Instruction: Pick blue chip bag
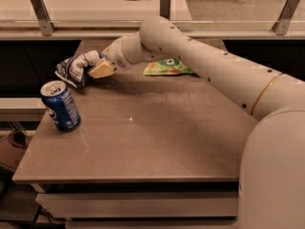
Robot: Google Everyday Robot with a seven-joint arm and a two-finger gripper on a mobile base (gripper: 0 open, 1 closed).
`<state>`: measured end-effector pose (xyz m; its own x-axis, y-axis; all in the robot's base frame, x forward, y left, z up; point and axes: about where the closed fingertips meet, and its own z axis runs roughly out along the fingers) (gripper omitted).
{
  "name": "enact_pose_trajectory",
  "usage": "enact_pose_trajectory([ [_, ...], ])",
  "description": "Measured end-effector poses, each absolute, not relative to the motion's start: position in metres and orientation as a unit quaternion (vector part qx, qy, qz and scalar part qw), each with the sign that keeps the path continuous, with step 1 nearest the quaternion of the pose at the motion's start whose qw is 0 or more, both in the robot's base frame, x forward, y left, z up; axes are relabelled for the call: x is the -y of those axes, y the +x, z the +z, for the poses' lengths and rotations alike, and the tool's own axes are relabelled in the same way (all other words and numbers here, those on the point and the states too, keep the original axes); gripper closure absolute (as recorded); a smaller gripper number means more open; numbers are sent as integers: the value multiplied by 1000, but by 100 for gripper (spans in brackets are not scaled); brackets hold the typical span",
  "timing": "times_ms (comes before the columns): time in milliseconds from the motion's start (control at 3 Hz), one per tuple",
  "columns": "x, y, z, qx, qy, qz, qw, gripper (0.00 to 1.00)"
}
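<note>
The blue chip bag (70, 69) is a wrinkly dark blue and white foil bag at the table's far left, just behind the soda can. My gripper (93, 64) reaches in from the right and is shut on the bag's right end. A tan pad (101, 70) sits at the bag's lower side. The bag hangs out to the left of the fingers, at or just above the tabletop (152, 132).
A blue soda can (60, 105) stands upright near the left edge, in front of the bag. A green snack bag (167, 67) lies at the back behind my arm (205, 66). A counter with a metal rail (95, 25) runs behind the table.
</note>
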<state>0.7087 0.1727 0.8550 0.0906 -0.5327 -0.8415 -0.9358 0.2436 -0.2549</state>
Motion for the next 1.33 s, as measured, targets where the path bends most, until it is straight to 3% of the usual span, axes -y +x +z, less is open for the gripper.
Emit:
enact_pose_trajectory([
  [1333, -145, 701, 926, -620, -563, 190, 512, 100],
])
